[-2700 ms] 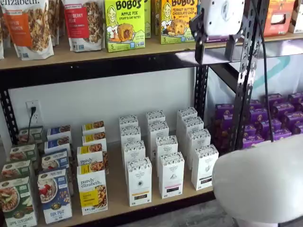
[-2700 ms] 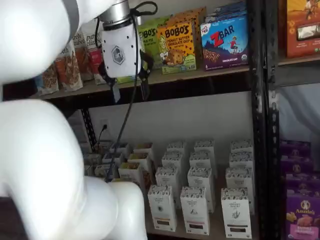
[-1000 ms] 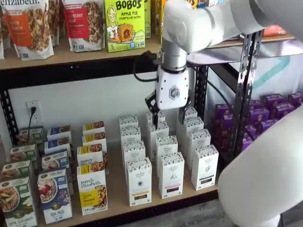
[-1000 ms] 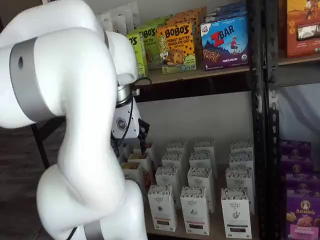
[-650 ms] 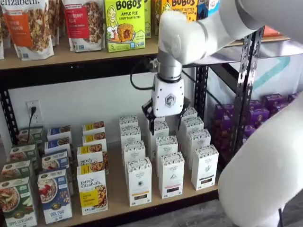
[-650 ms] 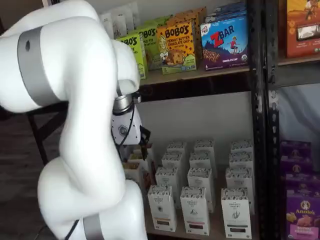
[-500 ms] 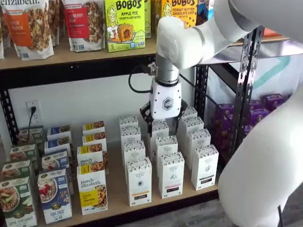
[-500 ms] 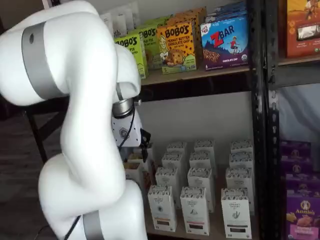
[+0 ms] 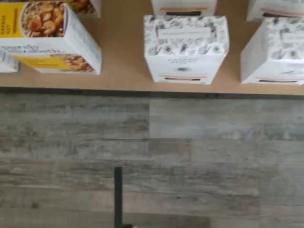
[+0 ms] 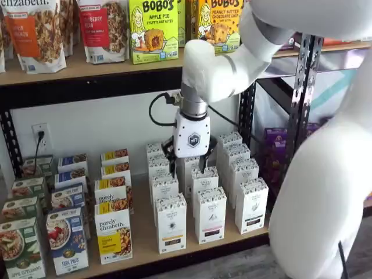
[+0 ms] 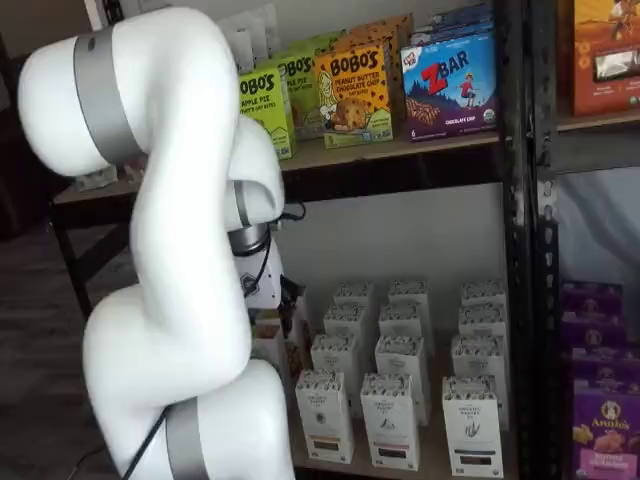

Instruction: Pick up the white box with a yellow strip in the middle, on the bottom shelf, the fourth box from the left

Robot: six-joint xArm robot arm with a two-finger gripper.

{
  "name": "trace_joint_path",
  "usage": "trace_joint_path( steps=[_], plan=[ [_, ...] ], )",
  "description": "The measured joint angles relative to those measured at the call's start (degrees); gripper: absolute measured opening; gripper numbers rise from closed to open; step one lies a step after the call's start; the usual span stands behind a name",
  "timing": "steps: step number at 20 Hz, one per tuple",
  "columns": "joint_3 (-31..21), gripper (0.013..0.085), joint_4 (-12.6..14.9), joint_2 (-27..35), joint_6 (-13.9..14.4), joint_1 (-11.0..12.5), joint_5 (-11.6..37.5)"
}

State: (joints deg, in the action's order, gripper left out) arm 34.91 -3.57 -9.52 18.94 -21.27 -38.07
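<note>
The white box (image 10: 171,224) stands at the front of its row on the bottom shelf (image 10: 142,232), with a speckled top and a tan-yellow strip low on its front. Both shelf views show it, the white box (image 11: 323,415) standing apart from the arm. In the wrist view the white box (image 9: 185,47) sits at the shelf's (image 9: 123,71) front edge, grey plank floor below it. My gripper (image 10: 190,160) hangs above and in front of it, over the floor before the shelf. Its black fingers stand apart, open, nothing held.
A purely elizabeth box (image 10: 113,235) stands just left of the target, and a like carton with a pinkish strip (image 10: 210,215) just right. More white cartons fill the rows behind. A black upright (image 10: 247,110) and the upper shelf with Bobo's boxes (image 10: 153,29) lie close to the arm.
The gripper has moved left and lower, from up by the upper shelf near the black upright to in front of the target's row. Its fingers have stayed apart.
</note>
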Motion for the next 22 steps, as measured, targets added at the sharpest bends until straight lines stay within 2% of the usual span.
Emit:
trace_joint_path(
  steps=[4, 8, 12, 15, 17, 22],
  plan=[
    [1.95, 0.085, -2.95, 4.93, -1.53, -0.86, 1.67],
    [3.87, 0.085, -3.54, 9.76, -1.15, -1.82, 3.19],
    [5.03, 0.085, -1.73, 14.24, 0.96, -2.63, 5.96],
    [5.48, 0.085, -2.22, 17.03, 0.66, -2.87, 7.99],
    [5.86, 0.085, -1.53, 19.02, 1.12, -2.81, 9.16],
    [7.23, 0.085, 2.49, 23.44, 3.8, -2.0, 10.85]
  ],
)
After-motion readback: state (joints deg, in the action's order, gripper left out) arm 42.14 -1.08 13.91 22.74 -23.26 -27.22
